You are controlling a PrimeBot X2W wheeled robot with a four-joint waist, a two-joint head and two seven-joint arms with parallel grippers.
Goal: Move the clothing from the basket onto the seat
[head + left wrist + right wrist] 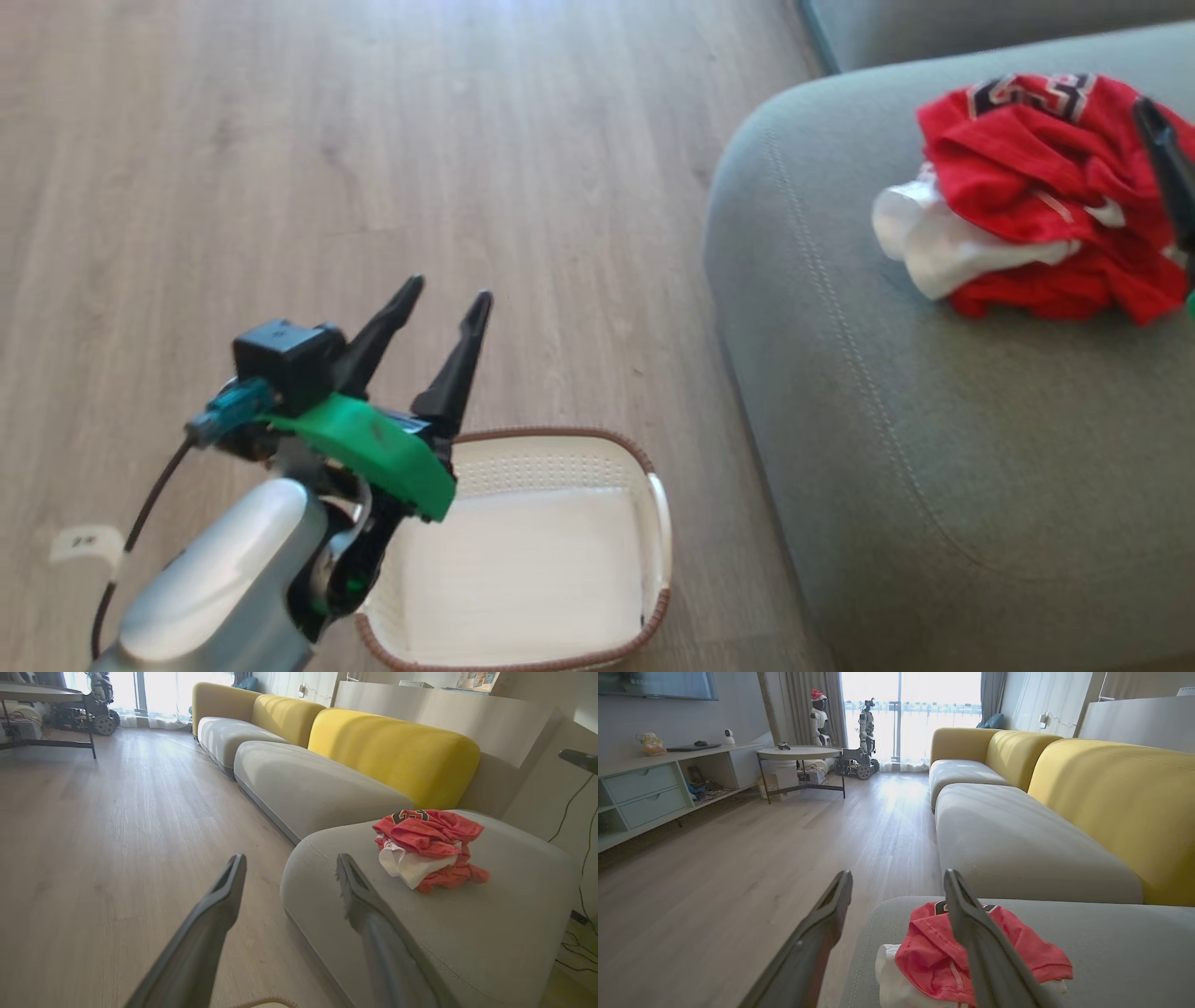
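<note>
The clothing (1036,196), a crumpled heap of red jersey and white garment, lies on the grey-green seat (934,420) at the upper right. The cream basket (560,435) stands on the floor beside the seat, its inside bare. My left gripper (446,291) hovers open over the basket's left rim, holding nothing. In the left wrist view the left gripper (290,857) points toward the seat (467,938) and the clothing (430,849). My right gripper (897,875) is open just above the clothing (934,956), one of its fingers (1165,163) crossing the heap's right side.
Wooden floor (373,140) stretches left of the seat. Further sofa cushions (1008,840) with yellow backs (1111,807) run beyond it. A round table (801,753), a low cabinet (649,793) and parked robots (866,732) stand far off. Cables (579,947) trail right of the seat.
</note>
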